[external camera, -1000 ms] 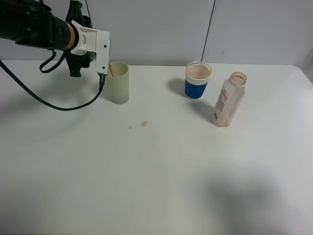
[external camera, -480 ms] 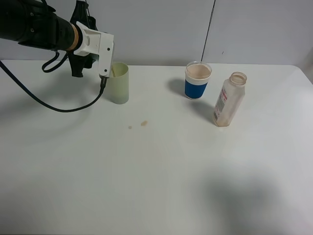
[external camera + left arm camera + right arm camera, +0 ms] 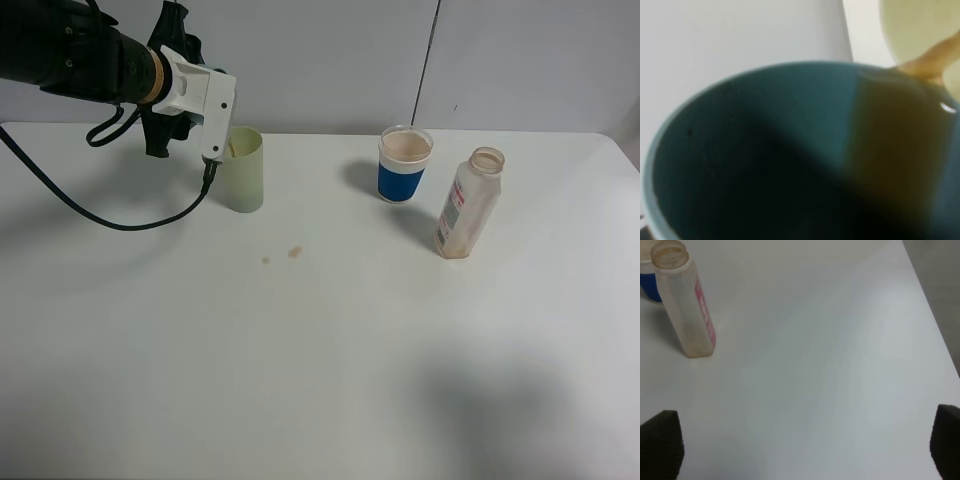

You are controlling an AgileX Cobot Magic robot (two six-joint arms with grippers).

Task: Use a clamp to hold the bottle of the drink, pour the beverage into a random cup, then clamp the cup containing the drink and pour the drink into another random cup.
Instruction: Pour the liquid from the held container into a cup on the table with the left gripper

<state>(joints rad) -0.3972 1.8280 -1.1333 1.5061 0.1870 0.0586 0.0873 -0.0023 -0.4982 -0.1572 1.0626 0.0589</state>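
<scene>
On table (image 3: 330, 350): two cups, one bottle (image 3: 467, 204); left pincer (image 3: 205, 125) clamped on teal cup (image 3: 765, 150), right pincer (image 3: 800, 440) wide

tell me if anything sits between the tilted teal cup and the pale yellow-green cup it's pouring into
Nothing visible does. The teal cup is tipped right at the rim of the pale yellow-green cup, and the brown drink streams straight across into it.
</scene>
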